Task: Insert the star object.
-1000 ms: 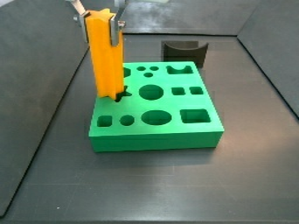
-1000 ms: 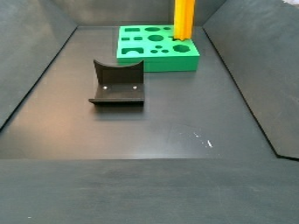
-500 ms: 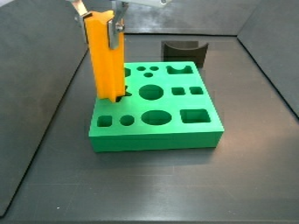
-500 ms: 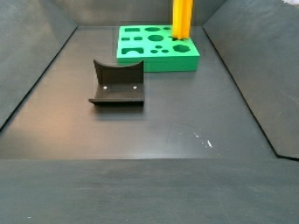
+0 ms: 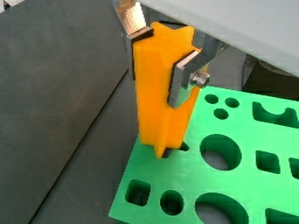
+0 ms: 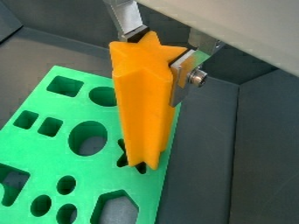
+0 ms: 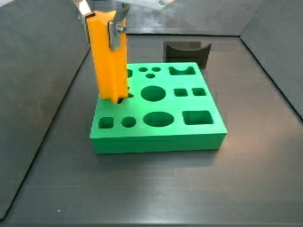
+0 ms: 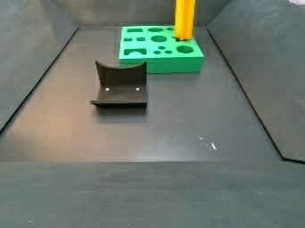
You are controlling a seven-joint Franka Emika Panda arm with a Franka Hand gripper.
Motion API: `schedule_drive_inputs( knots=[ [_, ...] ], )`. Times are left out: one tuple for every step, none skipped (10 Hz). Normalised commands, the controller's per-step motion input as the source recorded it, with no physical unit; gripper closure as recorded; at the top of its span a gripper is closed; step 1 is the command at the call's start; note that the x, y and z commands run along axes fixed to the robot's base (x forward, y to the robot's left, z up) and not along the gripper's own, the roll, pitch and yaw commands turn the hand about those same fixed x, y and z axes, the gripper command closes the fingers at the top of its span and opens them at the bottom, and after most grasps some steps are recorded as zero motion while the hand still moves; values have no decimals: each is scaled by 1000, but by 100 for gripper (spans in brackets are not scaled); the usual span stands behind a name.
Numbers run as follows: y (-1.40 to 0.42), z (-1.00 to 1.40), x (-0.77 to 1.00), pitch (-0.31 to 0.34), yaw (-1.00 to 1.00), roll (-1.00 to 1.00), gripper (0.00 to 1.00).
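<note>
The star object (image 7: 106, 58) is a long orange-yellow bar with a star-shaped section, held upright. My gripper (image 7: 104, 22) is shut on its upper end; both wrist views show silver fingers (image 5: 187, 74) (image 6: 184, 79) pressed on opposite sides of the star object (image 5: 160, 96) (image 6: 142, 105). Its lower tip sits at the mouth of the star-shaped hole (image 6: 138, 162) near the edge of the green block (image 7: 160, 144) (image 5: 176, 175) (image 6: 70, 109). In a side view the star object (image 8: 187, 20) stands on the green block (image 8: 173, 64) and the gripper is cut off above.
The green block has several other shaped holes, round, square and hexagonal. The dark fixture (image 8: 119, 86) (image 7: 186, 51) stands on the dark floor a little away from the block. Dark sloping walls close in the floor on the sides.
The gripper and the star object have shifted only very slightly. The bar's tip stays at the star-shaped hole.
</note>
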Motion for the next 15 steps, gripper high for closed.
schedule_drive_inputs(
  knots=[
    [0,0,20,0,-11,0,100],
    [0,-26,109,0,-229,0,100],
    [-11,-63,120,0,-340,0,100],
    [-46,-120,131,-4,-371,0,100],
    [-14,-151,151,-6,-346,-17,100],
    [0,-57,43,0,-234,0,100],
    [0,-83,0,0,-60,0,100],
    [0,-160,0,0,-111,-7,100],
    [0,-157,49,0,-189,0,100],
    [23,-217,160,34,-249,0,100],
    [51,-309,309,56,-149,0,100],
    [0,-357,383,59,-129,-6,100],
    [6,-357,314,51,-106,-3,100],
    [29,-354,169,36,0,0,100],
    [117,-320,40,14,0,0,100]
  ],
)
